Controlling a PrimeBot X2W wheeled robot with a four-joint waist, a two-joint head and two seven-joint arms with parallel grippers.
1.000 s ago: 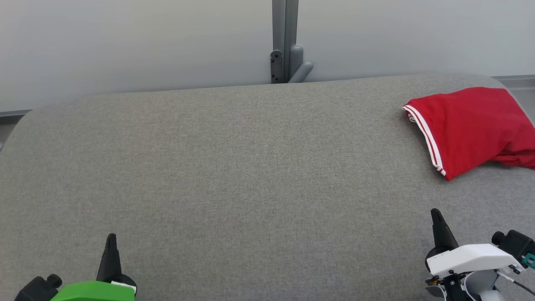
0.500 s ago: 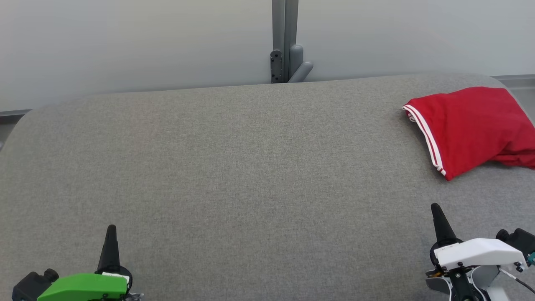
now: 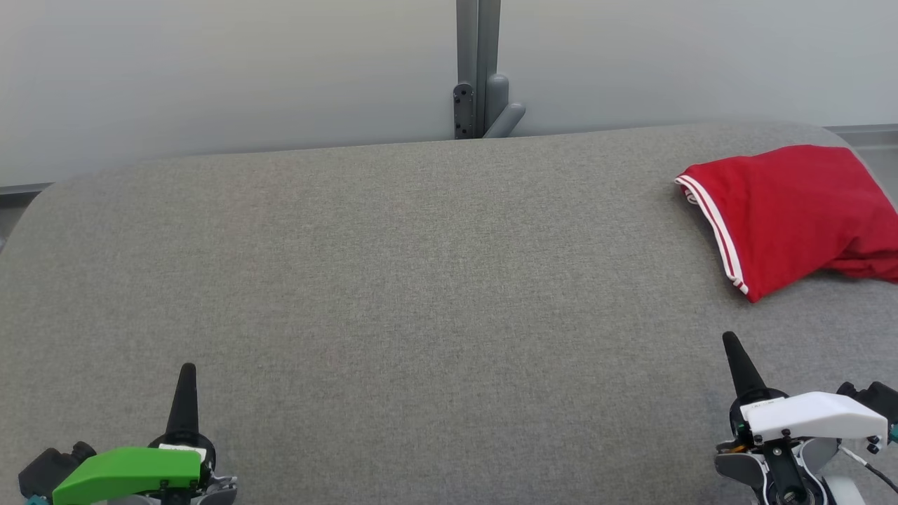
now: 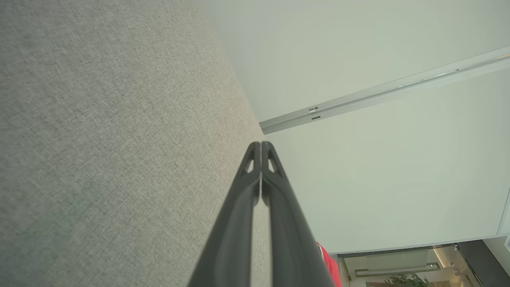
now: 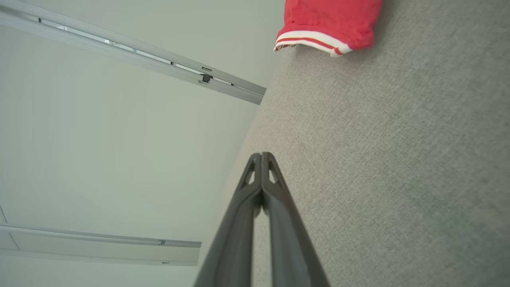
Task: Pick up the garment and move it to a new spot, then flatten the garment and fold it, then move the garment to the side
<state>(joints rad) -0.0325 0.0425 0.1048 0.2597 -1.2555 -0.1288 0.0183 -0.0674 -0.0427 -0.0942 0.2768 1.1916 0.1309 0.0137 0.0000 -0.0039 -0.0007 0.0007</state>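
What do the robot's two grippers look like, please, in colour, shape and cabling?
The left gripper has a bright green cover, the right gripper a white one with a thin cable trailing off its side. Both carry long, dark fingers that taper to a point, with small triangular cut-outs near the tips.

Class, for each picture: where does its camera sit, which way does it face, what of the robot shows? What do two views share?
Head view: robot's head, facing forward and down over the grey surface; left gripper and right gripper, both shut, at bottom corners.
Left wrist view: left wrist, looking along its shut fingers toward a pale wall.
Right wrist view: right wrist, looking along its shut fingers toward the red garment.
Shared: head and right wrist views show the garment's white-striped edge.
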